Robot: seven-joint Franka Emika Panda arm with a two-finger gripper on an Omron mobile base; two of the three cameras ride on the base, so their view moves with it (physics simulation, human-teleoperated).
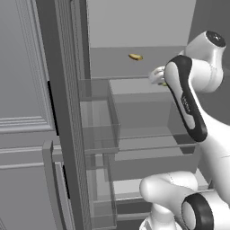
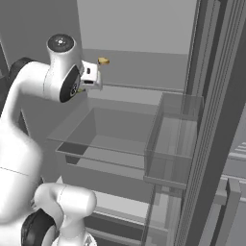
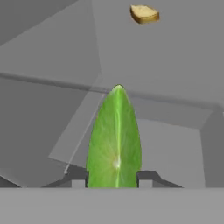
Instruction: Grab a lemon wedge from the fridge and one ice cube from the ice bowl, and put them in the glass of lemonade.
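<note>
A bright green lemon wedge (image 3: 114, 140) stands upright between my gripper's (image 3: 114, 178) two dark fingertips (image 3: 77, 178), which are shut on it. The hand (image 1: 157, 75) hovers just in front of the open fridge's (image 1: 134, 27) upper shelf, at its right side in the left base view and at its left side (image 2: 91, 76) in the right base view. The wedge is lifted off the shelf. The ice bowl and the glass of lemonade are out of view.
A small yellowish-brown piece (image 1: 135, 57) lies further back on the same upper shelf (image 2: 103, 61). Below are clear drawers (image 2: 105, 139) and clear door bins (image 1: 96, 126). The open fridge door (image 2: 216, 120) stands close on the right.
</note>
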